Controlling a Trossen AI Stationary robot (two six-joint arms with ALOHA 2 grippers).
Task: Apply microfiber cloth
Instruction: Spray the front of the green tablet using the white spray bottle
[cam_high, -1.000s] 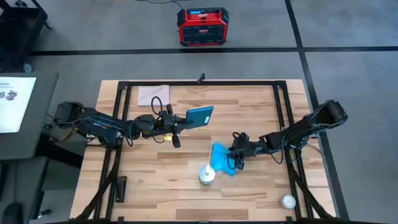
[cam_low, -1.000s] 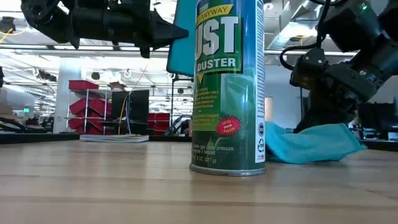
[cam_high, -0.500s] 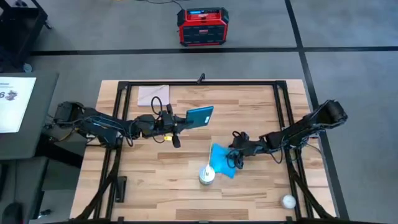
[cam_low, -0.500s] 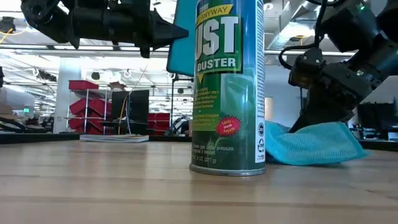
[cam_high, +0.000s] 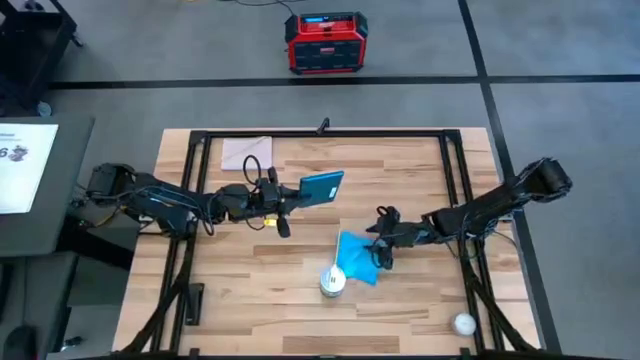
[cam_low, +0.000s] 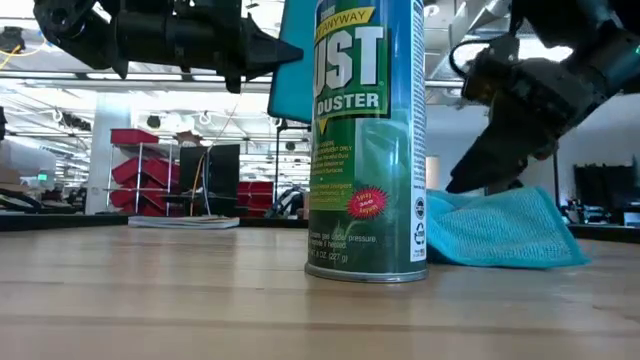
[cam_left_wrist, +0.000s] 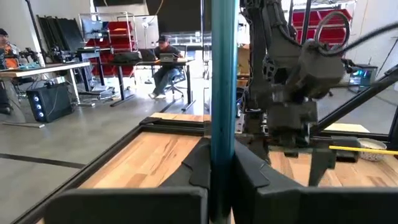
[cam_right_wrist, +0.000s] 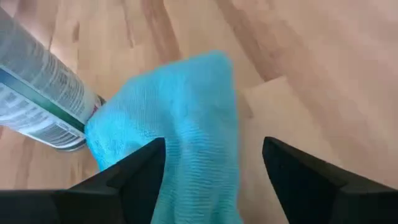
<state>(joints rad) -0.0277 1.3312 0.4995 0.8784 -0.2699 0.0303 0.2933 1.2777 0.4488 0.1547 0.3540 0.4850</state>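
The microfiber cloth (cam_high: 355, 257) lies rumpled on the wooden table (cam_high: 400, 170), just right of the duster can (cam_high: 332, 281). It looks light, soft and limp, so a raised fold near its edge is likely the best grip. The right gripper (cam_high: 381, 247) hovers over it, fingers spread wide and empty. The left gripper (cam_high: 290, 196) clamps the teal tablet (cam_high: 322, 187) aloft. Behind is an open workshop with red shelving.
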